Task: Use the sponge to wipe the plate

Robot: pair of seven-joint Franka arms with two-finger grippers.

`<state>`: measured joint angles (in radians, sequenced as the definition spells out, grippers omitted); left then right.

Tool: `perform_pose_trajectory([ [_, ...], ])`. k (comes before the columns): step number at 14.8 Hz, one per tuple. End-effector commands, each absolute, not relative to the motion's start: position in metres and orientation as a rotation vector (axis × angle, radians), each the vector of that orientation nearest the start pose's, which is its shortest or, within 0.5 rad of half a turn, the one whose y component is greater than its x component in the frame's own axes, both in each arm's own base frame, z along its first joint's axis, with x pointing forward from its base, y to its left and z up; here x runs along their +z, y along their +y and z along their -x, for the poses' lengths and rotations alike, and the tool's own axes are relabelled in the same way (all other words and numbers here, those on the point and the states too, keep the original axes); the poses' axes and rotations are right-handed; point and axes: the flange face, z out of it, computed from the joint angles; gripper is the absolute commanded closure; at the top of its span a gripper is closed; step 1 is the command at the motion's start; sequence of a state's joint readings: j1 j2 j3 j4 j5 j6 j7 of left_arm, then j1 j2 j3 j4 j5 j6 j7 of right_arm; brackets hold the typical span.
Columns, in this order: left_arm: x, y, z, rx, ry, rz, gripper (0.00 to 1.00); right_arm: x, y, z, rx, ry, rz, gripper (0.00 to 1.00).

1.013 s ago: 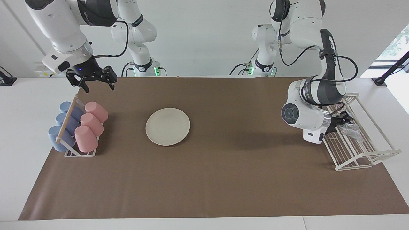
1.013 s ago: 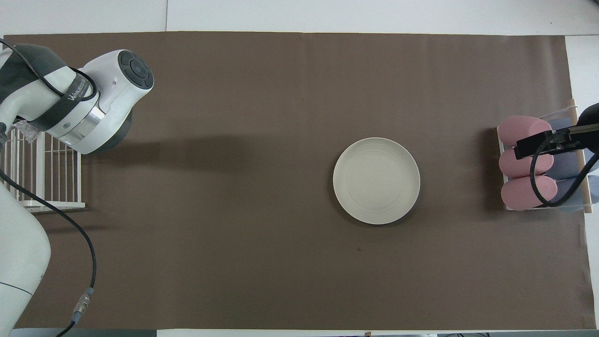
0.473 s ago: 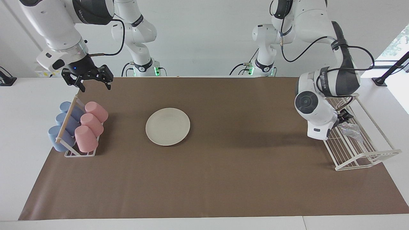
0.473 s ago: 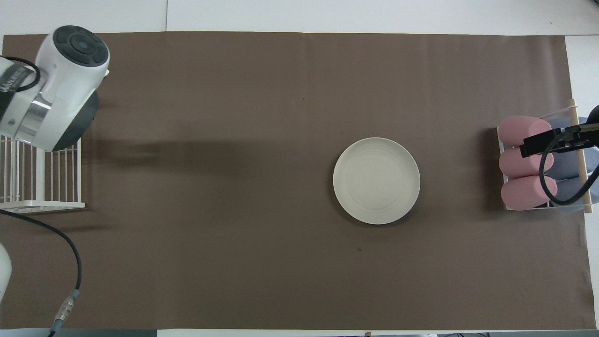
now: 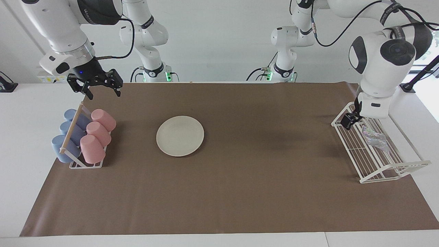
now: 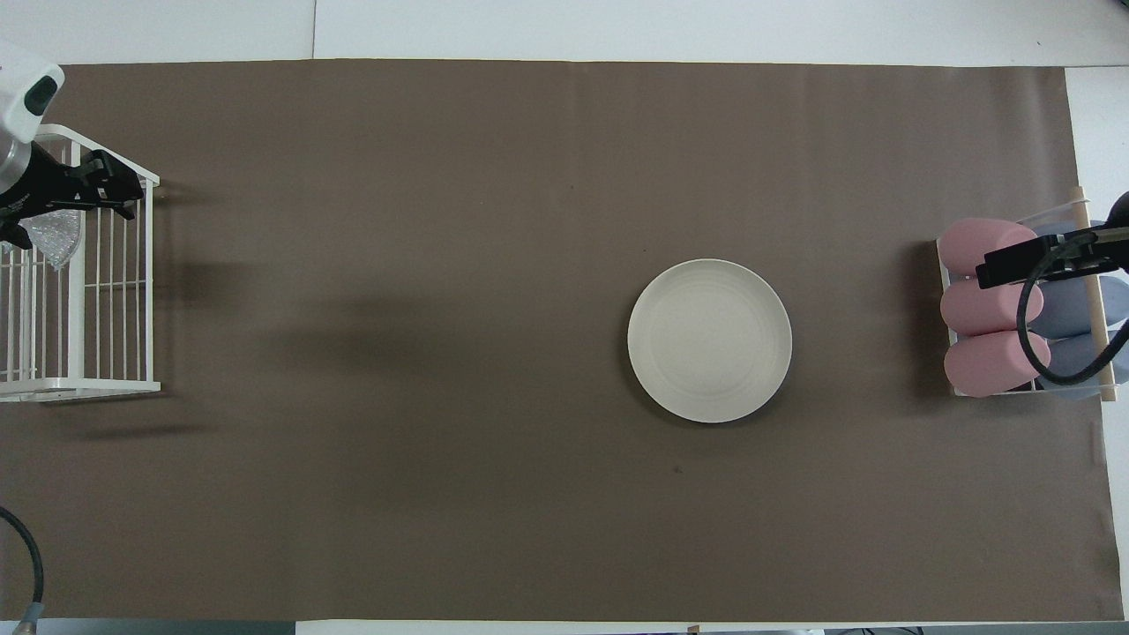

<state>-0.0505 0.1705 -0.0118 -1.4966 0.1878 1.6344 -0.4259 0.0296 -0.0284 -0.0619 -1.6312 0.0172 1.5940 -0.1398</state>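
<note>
Facing view – brown mat (image 5: 240, 192) on white table (image 5: 27, 137), white wall (image 5: 219, 41), left end effector (image 5: 356, 118) and right end effector (image 5: 96, 85) both spread apart.

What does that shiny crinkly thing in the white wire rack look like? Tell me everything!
The sponge is a small, floppy, silvery-white piece with grey speckles, shiny like mesh. It lies crumpled on the bars of the white wire rack at the left arm's end of the table. Nothing grips it: the left hand hangs open just above the rack, beside it.

Plate (image 5: 180, 136) matt, faintly ridged; sponge (image 5: 374, 139) shiny mesh; mat (image 5: 240, 192) matt brown paper; rack (image 5: 377, 161) white wire.
</note>
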Motion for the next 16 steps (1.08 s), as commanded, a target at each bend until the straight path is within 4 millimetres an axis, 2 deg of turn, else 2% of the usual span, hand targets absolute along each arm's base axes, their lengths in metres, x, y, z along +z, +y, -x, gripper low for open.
perform_pose_trajectory([
  [1, 0.608, -0.012, -0.584, -0.023, -0.585, 3.046, 0.00, 0.618, -0.018, -0.544, -0.016, -0.190, 3.111, 0.00],
  [2, 0.618, -0.014, -0.575, -0.004, -0.591, 3.068, 0.00, 0.616, -0.018, -0.543, -0.011, -0.190, 3.111, 0.00],
  [6, 0.626, -0.033, -0.547, 0.181, -0.525, 3.075, 0.00, 0.617, -0.017, -0.543, -0.015, -0.164, 3.113, 0.00],
  [9, 0.631, -0.044, -0.520, 0.337, -0.237, 3.142, 0.00, 0.616, -0.017, -0.543, -0.011, -0.164, 3.112, 0.00],
  [10, 0.623, -0.057, -0.513, 0.357, -0.201, 3.139, 0.00, 0.615, -0.018, -0.542, -0.008, -0.164, 3.114, 0.00],
  [13, 0.626, -0.054, -0.531, 0.122, -0.243, 3.214, 0.00, 0.615, -0.013, -0.542, -0.008, -0.173, 3.113, 0.00],
  [16, 0.627, -0.052, -0.531, 0.135, -0.234, 3.193, 0.00, 0.614, -0.013, -0.542, -0.003, -0.164, 3.113, 0.00],
])
